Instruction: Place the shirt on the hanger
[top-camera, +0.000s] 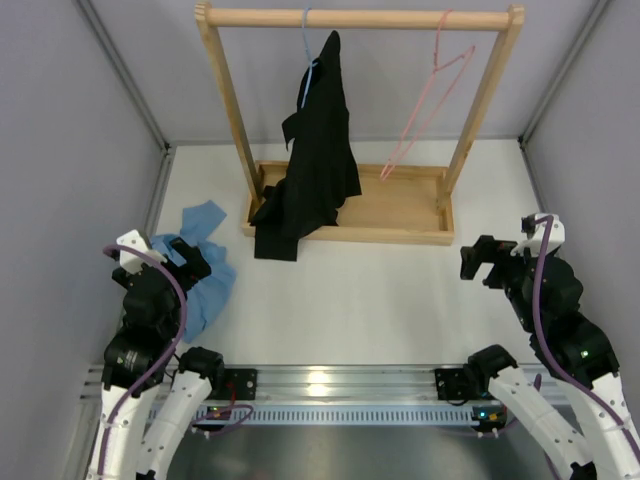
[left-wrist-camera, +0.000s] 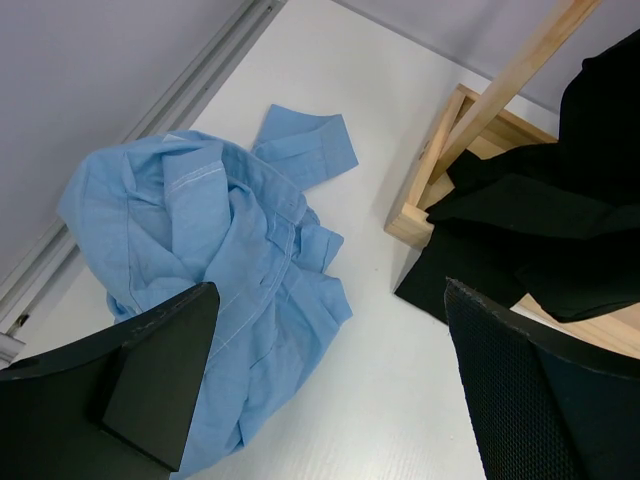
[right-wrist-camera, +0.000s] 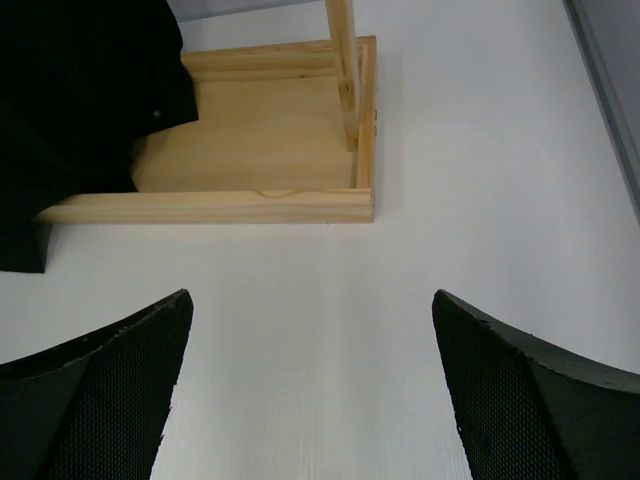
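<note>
You are looking at one shirt (top-camera: 212, 280), two hangers, one black garment (top-camera: 318, 165), one wooden rack (top-camera: 360, 18) and two tools. The pink hanger (top-camera: 428, 113) is hanging bare near the right end of the rack's bar, tilting so that its lowest corner is pointing down and to the left. The blue hanger (top-camera: 306, 35) is hanging left of the bar's middle and carrying the black garment, whose hem is spilling over the front edge of the rack's base onto the tabletop (top-camera: 400, 290).

The shirt is lying crumpled in a loose heap at the far left of the tabletop, well apart from the pink hanger. It is showing light blue, thin and soft, with pale stitching running along its folds, and one cuff (left-wrist-camera: 310, 150) is sticking out flat toward the rack.

The left tool (top-camera: 192, 258) is hovering over the near part of the heap with its fingers spread wide and gripping nothing (whether a finger is brushing the fabric, you cannot tell from these views). The right tool (top-camera: 482, 262) is hovering over bare tabletop in front of the rack's right corner, likewise spread wide and carrying nothing.
</note>
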